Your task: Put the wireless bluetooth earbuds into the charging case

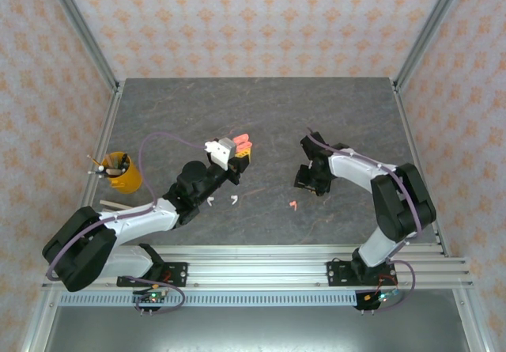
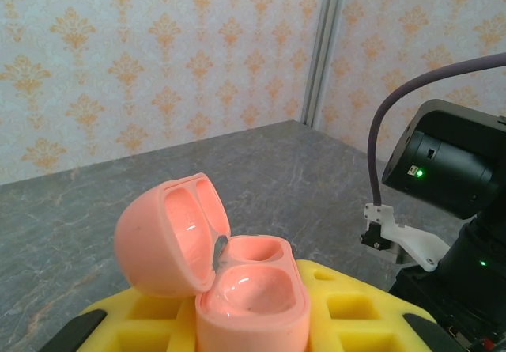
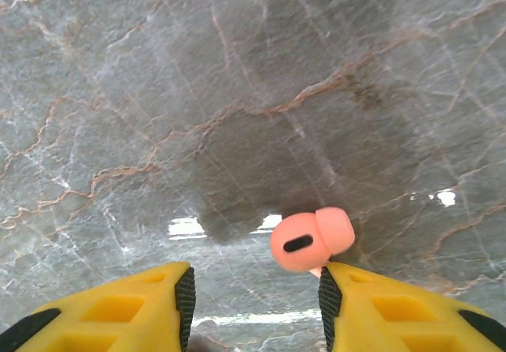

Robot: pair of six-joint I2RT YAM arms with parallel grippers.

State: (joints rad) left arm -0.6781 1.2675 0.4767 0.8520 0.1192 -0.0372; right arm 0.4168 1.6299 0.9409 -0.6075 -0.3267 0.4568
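My left gripper (image 1: 239, 158) is shut on the coral-pink charging case (image 2: 251, 298), holding it above the table with its lid (image 2: 170, 237) swung open to the left. Both wells look empty. In the right wrist view my right gripper (image 3: 257, 289) points down at the table with its jaws open. A coral-pink earbud (image 3: 311, 241) rests against the inner tip of its right finger, not clamped. In the top view a pink earbud (image 1: 293, 205) lies just in front of the right gripper (image 1: 310, 179). Two white earbuds (image 1: 213, 202) (image 1: 235, 200) lie in front of the left arm.
An orange cup (image 1: 121, 172) holding tools stands at the left, with a pale stick (image 1: 118, 203) lying just in front of it. Metal frame posts (image 1: 107, 123) line the dark marble tabletop (image 1: 261, 107). The right arm's black body (image 2: 447, 166) stands close to the case.
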